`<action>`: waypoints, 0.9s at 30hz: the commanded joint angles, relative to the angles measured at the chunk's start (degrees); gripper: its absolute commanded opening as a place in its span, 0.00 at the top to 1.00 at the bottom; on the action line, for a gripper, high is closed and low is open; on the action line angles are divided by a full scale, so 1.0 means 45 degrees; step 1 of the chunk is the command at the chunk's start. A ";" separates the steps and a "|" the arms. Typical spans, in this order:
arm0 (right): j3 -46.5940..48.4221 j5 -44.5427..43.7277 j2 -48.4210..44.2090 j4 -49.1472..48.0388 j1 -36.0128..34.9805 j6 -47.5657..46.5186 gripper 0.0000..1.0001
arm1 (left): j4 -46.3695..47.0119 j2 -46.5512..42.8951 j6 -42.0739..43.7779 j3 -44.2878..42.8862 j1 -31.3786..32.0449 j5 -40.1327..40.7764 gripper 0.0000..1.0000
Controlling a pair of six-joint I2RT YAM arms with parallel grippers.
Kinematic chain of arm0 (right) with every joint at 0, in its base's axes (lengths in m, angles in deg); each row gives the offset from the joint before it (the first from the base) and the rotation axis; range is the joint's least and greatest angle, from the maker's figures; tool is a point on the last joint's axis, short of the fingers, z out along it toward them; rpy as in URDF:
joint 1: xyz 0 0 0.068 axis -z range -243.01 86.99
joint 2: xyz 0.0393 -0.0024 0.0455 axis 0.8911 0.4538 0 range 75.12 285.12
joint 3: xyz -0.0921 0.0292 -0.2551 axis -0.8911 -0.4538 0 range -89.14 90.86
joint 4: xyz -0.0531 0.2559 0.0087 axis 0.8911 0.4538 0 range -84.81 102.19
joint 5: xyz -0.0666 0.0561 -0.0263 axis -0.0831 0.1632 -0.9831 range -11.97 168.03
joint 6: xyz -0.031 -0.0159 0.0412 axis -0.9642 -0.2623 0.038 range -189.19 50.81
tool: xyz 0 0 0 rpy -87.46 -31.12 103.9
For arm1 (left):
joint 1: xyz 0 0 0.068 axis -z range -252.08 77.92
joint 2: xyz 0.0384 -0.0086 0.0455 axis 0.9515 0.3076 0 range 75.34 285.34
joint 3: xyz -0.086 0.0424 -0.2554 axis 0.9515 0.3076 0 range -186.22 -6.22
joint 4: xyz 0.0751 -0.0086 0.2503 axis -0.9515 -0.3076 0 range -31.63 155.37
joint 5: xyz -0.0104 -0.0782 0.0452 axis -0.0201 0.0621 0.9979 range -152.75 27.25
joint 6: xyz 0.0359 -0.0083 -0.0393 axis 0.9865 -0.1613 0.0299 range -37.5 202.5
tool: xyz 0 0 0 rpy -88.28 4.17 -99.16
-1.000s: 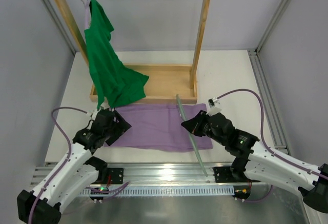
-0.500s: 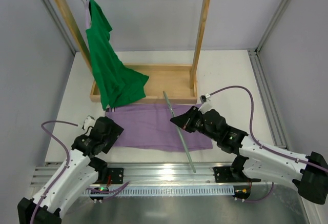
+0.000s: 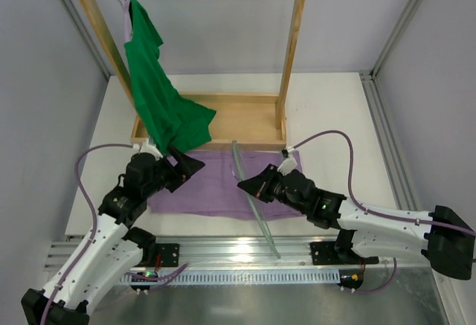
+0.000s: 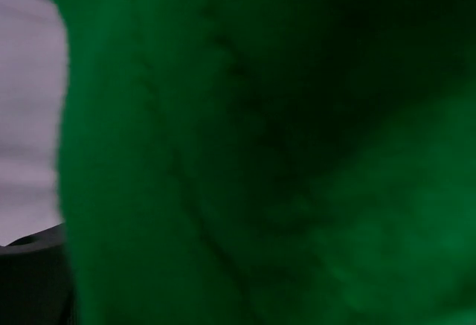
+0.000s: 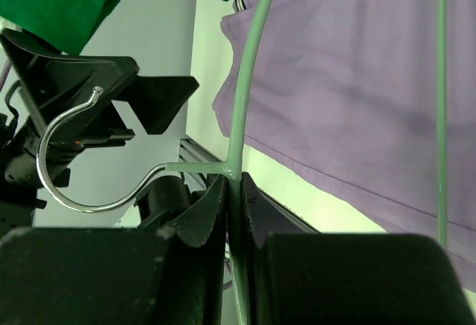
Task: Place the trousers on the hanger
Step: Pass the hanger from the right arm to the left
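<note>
The trousers (image 3: 212, 187) lie flat just in front of the wooden rack (image 3: 245, 120), with the right gripper (image 5: 232, 191) clamped on the hanger (image 5: 442, 117) over them and the left gripper (image 3: 190, 165) spread-fingered alongside, so the left gripper taking the hanger likely comes next.

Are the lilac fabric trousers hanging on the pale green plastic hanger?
No. The lilac trousers lie spread on the white table; the pale green hanger crosses over them.

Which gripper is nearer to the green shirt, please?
Left. The left gripper is at the green shirt's lower hem; the right gripper, clamping the hanger, is farther right.
</note>
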 commanded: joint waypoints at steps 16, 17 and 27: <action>0.1346 -0.3128 0.2144 -0.1914 -0.1509 0.0323 0.96 | 0.3140 -0.3553 0.0853 0.2419 0.0739 -0.3476 0.19; 0.1444 -0.3187 0.2202 -0.1855 -0.1548 0.0323 0.96 | 0.3120 -0.3848 0.0814 0.2516 0.0739 -0.3495 0.19; 0.2283 -0.4594 0.2925 -0.1249 -0.2056 0.0440 0.96 | 0.3763 -0.4944 0.0814 0.3396 0.0739 -0.3769 0.14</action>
